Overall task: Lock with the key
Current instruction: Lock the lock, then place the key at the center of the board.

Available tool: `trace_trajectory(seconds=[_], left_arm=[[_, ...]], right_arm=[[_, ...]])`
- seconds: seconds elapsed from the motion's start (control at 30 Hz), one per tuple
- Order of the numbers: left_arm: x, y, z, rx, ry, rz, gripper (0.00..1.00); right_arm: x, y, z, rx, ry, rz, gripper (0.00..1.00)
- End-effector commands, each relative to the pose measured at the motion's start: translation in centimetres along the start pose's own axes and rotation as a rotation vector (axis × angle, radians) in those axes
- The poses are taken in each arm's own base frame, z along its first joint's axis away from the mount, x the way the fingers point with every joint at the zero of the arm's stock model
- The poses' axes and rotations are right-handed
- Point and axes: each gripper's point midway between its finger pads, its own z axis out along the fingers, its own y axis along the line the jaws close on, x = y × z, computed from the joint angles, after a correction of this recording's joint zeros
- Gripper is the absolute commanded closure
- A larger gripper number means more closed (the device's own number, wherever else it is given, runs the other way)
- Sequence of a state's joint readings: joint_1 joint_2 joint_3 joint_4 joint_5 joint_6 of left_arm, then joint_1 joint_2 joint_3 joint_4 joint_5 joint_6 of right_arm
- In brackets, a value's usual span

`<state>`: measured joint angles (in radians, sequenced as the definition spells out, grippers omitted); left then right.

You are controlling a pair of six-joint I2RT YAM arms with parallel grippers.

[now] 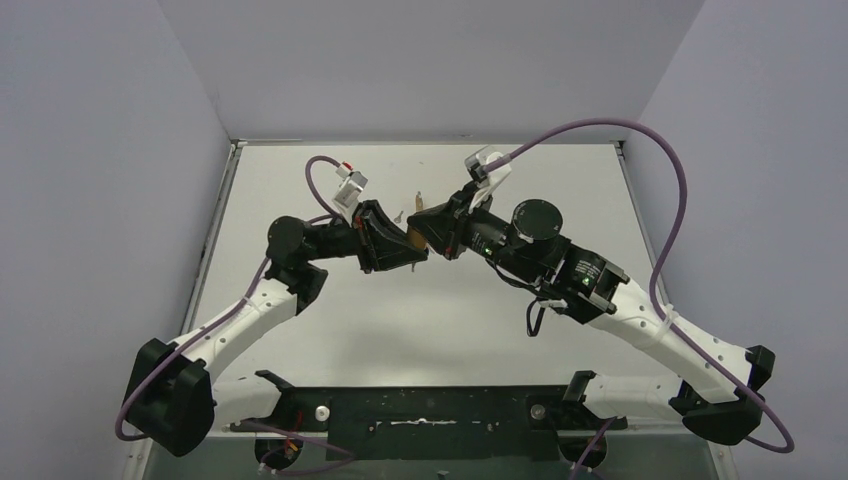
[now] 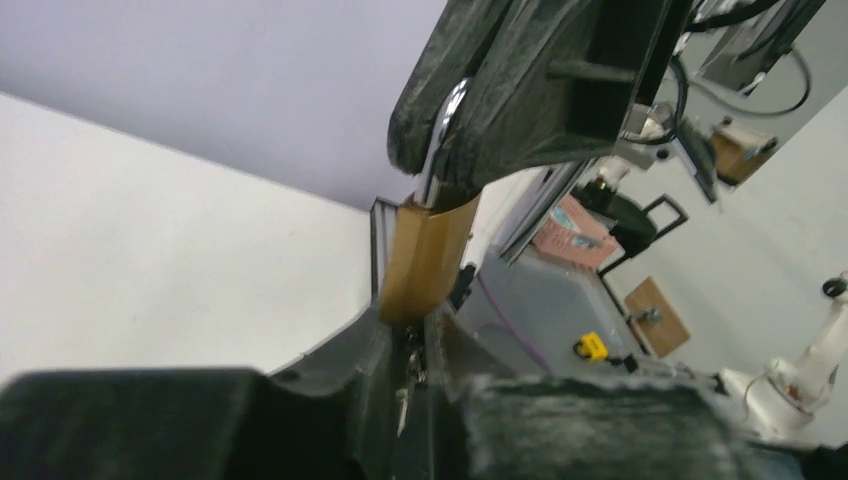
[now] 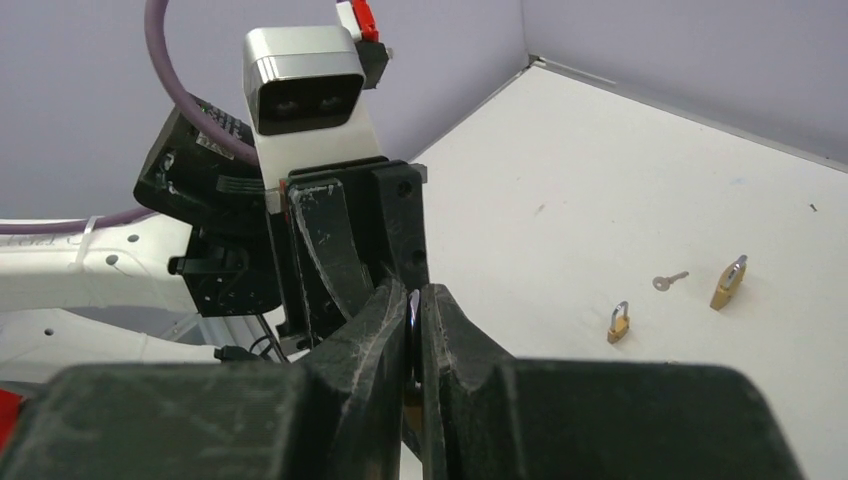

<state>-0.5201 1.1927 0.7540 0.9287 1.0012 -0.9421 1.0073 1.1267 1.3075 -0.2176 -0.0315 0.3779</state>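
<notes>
A brass padlock (image 2: 425, 260) hangs in the air between the two arms above the middle of the table (image 1: 420, 320). My right gripper (image 3: 413, 320) is shut on its silver shackle (image 2: 445, 125) from the side. My left gripper (image 2: 415, 375) has closed in from below the lock body, and a thin silvery key (image 2: 408, 372) shows between its fingers, right at the bottom of the padlock. In the top view the brass body (image 1: 418, 240) shows only as a small patch between the left gripper (image 1: 408, 256) and the right gripper (image 1: 436, 236).
Two more small brass padlocks (image 3: 620, 322) (image 3: 729, 282) and a loose key (image 3: 670, 281) lie on the white table behind the grippers. The table's walls rise at the back and on both sides.
</notes>
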Motion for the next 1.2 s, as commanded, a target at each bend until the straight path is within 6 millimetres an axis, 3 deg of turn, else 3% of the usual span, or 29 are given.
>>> trace_trajectory(seconds=[0.0, 0.13, 0.33, 0.47, 0.63, 0.77, 0.93, 1.03, 1.17], left_arm=[[-1.8, -1.2, 0.8, 0.049, -0.037, 0.094, 1.0], [-1.1, -1.0, 0.6, 0.048, -0.025, 0.08, 1.0], [0.7, -0.2, 0.1, 0.032, 0.0, 0.038, 1.0], [3.3, 0.9, -0.4, 0.016, 0.038, -0.027, 1.0], [6.6, 2.4, -1.1, -0.023, 0.09, -0.13, 1.0], [8.2, 6.6, -2.7, -0.284, 0.084, -0.142, 1.0], [8.8, 13.2, -8.8, -0.877, 0.044, -0.04, 1.0], [9.0, 14.8, -11.3, -1.038, -0.013, 0.012, 1.0], [10.9, 17.1, -14.0, -1.255, 0.009, 0.033, 1.0]], right_arm=[[-5.4, 1.4, -0.9, -0.043, -0.156, 0.009, 1.0], [-6.1, 0.9, -1.4, -0.019, -0.17, -0.008, 1.0], [-8.9, -1.0, -2.7, 0.039, -0.246, -0.035, 1.0], [-10.3, -2.6, -3.1, 0.095, -0.3, -0.045, 1.0], [-9.8, -4.5, -2.8, 0.158, -0.323, -0.038, 1.0], [-7.3, -6.9, -2.3, 0.254, -0.307, -0.018, 1.0], [-1.5, -10.2, -1.3, 0.397, -0.248, 0.009, 1.0], [2.5, -11.4, -0.6, 0.485, -0.208, -0.007, 1.0], [7.5, -12.5, 1.0, 0.577, -0.153, -0.03, 1.0]])
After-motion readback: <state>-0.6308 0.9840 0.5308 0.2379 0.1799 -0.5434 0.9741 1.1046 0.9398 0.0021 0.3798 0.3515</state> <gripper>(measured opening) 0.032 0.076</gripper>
